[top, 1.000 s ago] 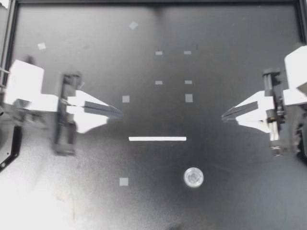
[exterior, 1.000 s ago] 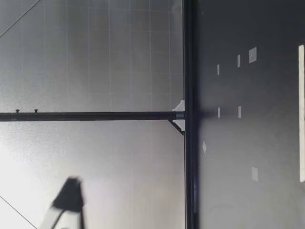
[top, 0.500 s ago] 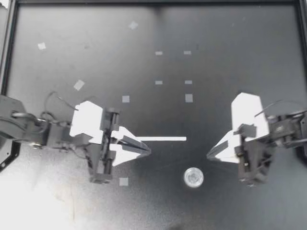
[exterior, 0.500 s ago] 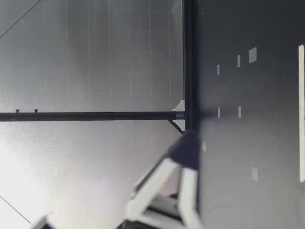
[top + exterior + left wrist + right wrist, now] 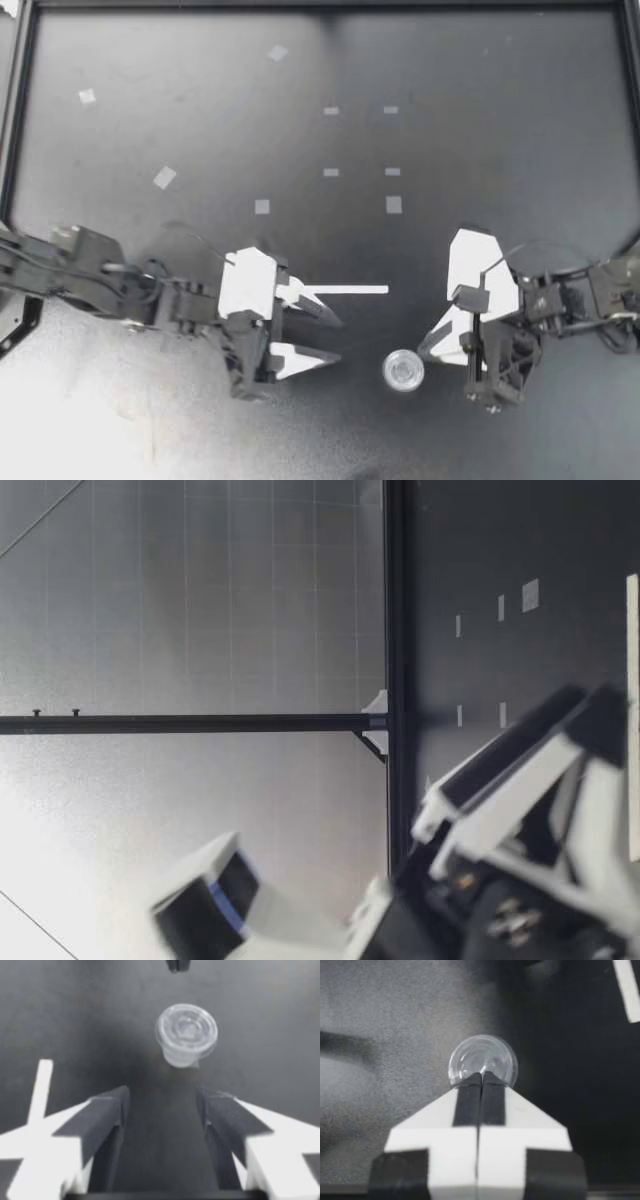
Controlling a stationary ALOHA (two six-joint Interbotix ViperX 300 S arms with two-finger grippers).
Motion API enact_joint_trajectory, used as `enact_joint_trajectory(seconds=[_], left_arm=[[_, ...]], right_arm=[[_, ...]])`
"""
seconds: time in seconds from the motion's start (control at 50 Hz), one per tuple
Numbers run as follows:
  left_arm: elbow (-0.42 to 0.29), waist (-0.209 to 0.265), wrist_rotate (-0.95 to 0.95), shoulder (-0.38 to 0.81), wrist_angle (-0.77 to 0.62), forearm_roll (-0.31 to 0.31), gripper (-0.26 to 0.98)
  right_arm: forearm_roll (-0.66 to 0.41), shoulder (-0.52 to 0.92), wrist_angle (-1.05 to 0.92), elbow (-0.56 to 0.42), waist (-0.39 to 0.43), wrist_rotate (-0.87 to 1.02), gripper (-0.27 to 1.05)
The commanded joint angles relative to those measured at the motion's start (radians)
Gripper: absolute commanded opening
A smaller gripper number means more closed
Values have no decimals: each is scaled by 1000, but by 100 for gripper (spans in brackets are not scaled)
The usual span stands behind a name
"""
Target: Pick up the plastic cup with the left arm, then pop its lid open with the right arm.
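Small clear plastic cup (image 5: 403, 370), round, with concentric rings showing through its top face. It stands upright on the black table (image 5: 480, 120), its wide rim uppermost and its body narrowing toward the surface, as the left wrist view (image 5: 186, 1034) shows. It lies nearer the table's front edge than the white strip (image 5: 345, 290), between the left gripper (image 5: 336, 340), well ahead of its spread fingers, and the right gripper (image 5: 424, 351), whose closed tips reach its rim (image 5: 482, 1062); contact cannot be told.

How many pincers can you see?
2. The left pincer is open, beside the cup. The right pincer is shut, on the cup's other side. None seem hidden.
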Motion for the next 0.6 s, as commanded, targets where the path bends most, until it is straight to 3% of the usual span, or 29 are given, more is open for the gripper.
enact_joint_trajectory(seconds=[0.0,0.36,0.58], left_arm=[[-43,-8,5,6,-3,2,56],[-155,-20,38,120,26,3,56],[-189,-26,38,146,43,2,56]], right_arm=[[2,0,-15,-20,14,9,-11],[0,26,-43,-20,41,34,-11],[2,46,-67,-20,51,37,-11]])
